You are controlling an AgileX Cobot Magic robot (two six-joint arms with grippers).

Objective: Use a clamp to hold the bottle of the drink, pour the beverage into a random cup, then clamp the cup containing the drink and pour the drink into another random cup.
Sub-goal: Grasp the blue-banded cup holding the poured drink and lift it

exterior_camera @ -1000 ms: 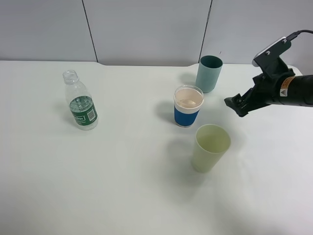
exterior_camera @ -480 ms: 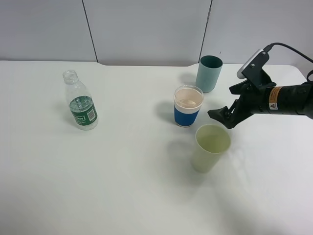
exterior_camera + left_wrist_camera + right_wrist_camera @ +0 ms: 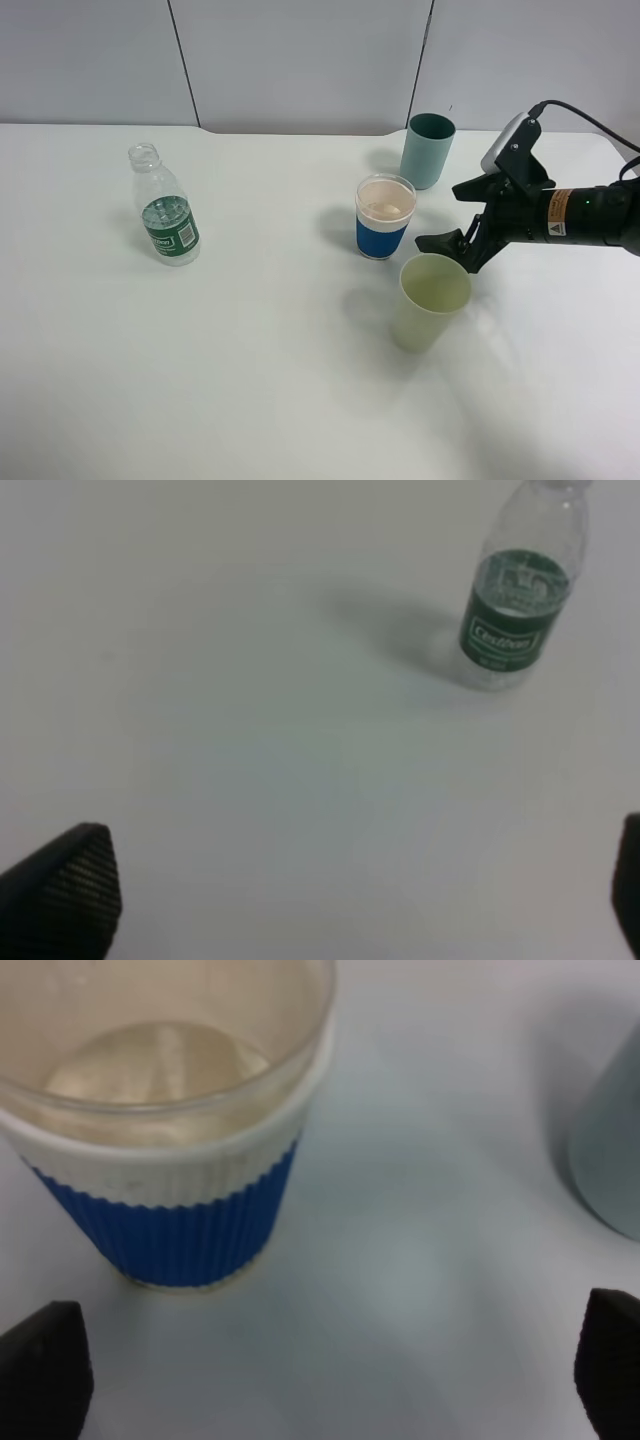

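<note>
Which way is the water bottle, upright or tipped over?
Upright: the water bottle stands on its base on the table, neck up, nothing touching it.

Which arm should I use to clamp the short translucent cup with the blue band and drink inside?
Right. The right gripper, open, hangs just beside the blue-banded cup, jaws facing it. The left gripper, also open, faces only the clear green-labelled plastic bottle, which stands far from that cup.

Room around the right gripper (image 3: 440,215)
A free gap lies between it and the blue-banded cup (image 3: 384,217); the green cup (image 3: 430,300) stands just beside it, the teal cup (image 3: 427,150) near, the bottle (image 3: 165,208) well apart.
</note>
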